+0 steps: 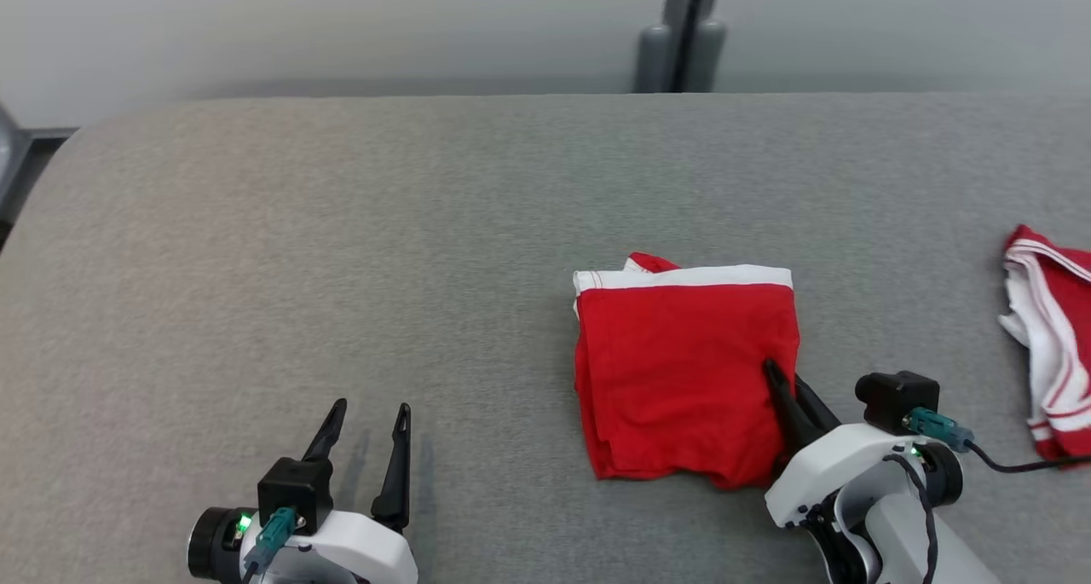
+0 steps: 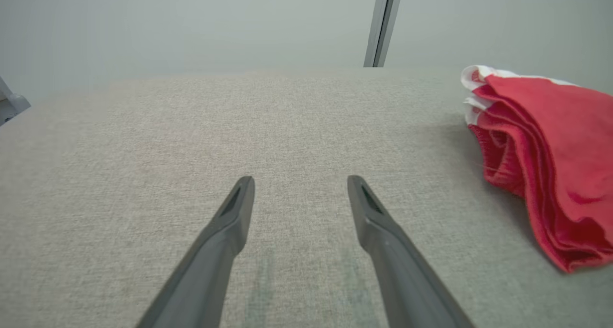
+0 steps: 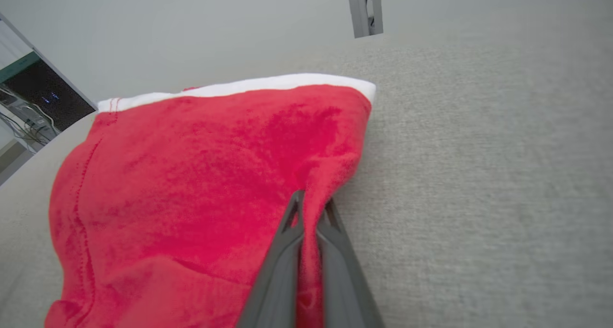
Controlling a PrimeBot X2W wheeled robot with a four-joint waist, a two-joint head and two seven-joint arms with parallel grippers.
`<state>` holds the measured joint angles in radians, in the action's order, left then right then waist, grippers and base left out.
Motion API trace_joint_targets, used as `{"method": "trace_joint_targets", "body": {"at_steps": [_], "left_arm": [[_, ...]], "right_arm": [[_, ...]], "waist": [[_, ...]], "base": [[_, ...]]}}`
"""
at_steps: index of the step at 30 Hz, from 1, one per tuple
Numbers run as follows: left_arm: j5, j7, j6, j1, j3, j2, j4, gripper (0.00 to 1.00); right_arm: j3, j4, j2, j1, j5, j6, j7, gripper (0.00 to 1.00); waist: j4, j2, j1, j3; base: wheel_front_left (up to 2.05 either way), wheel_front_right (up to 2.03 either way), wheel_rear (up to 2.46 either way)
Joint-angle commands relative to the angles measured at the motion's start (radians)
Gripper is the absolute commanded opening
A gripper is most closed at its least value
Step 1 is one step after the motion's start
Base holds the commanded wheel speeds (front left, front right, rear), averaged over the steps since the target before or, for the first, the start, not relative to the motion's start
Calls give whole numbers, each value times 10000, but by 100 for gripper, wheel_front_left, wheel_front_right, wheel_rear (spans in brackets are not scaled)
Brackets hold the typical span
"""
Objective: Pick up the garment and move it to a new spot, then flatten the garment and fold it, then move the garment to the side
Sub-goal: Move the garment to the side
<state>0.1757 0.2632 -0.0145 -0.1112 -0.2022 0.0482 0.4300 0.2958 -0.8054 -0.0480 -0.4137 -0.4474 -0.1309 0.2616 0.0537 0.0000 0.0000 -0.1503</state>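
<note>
The garment (image 1: 682, 371) is a folded red piece with a white waistband, lying right of centre on the grey table. In the left wrist view its stacked folded layers (image 2: 546, 160) show at the right. My right gripper (image 1: 782, 378) is shut on the garment's right edge, and the right wrist view shows red cloth (image 3: 201, 189) pinched between the two fingers (image 3: 312, 204). My left gripper (image 1: 368, 413) stands open over bare table at the lower left, well away from the garment, with nothing between its fingers (image 2: 299, 186).
A second red and white striped garment (image 1: 1053, 345) lies at the table's right edge. The grey fabric table (image 1: 341, 251) stretches wide to the left and back. A grey post (image 1: 682, 38) stands behind the far edge.
</note>
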Motion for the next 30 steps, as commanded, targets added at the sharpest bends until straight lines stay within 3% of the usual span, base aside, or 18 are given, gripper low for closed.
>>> {"method": "trace_joint_targets", "body": {"at_steps": [1,8,18,24,30], "left_arm": [[-46,9,29,-143,5,56,0,100],[-144,9,98,-257,27,54,32,100],[-260,11,166,-345,-31,59,-8,100],[-388,11,248,-449,22,62,6,100],[-493,9,344,-618,-63,59,61,100]], "right_arm": [[-6,51,-70,143,-60,5,43,0],[722,230,-59,260,-67,5,43,0],[1674,449,-53,151,-17,5,43,0],[2254,610,-53,-223,403,5,43,0],[2523,458,-55,-1131,914,5,43,0]], "waist": [[-1184,0,0,177],[-3282,0,0,104],[-5319,0,0,-15],[-5722,0,0,-201],[-5317,0,0,-416]], "base": [[0,0,0],[0,0,0],[0,0,0],[0,0,0],[0,0,0]]}}
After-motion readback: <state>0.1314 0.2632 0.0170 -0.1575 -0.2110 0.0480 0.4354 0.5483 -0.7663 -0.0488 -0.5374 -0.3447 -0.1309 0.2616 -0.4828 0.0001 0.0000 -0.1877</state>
